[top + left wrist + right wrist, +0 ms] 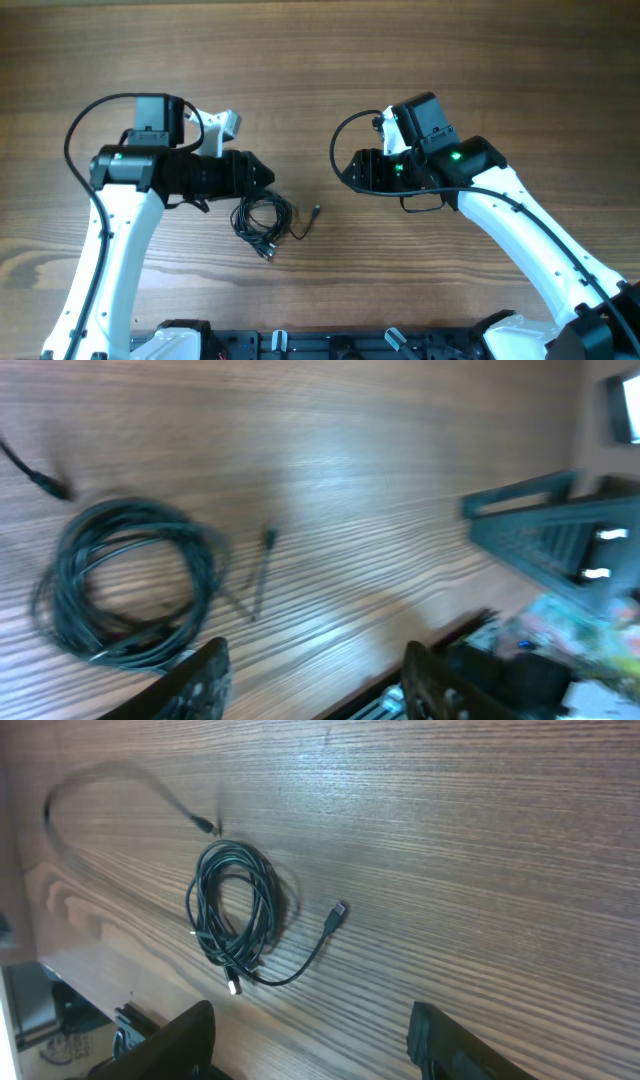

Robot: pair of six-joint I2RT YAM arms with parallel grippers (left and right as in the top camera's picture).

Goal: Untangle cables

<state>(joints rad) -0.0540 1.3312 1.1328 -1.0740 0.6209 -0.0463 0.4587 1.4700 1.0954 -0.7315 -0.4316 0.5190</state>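
Although both arms reach toward the middle of the brown, fine-grained wooden surface [300,60], neither has hold of anything. The cables [262,215] lie there as a small round coil of thin, glossy black cord, several loops stacked loosely. One free tail curves out to the right and ends in a tiny plug [316,211]. In the right wrist view a pale tip [235,986] pokes out at one edge of the coil. The left hand [262,175], black and blocky on a white arm, points right and sits close to the coil on its far side. In its wrist view the dark fingers [208,678] stand well apart with only bare wood between them. The right hand [345,170] points left and is farther off, to the right of the tail and beyond it. Its fingers [180,1040] are likewise spread and empty.
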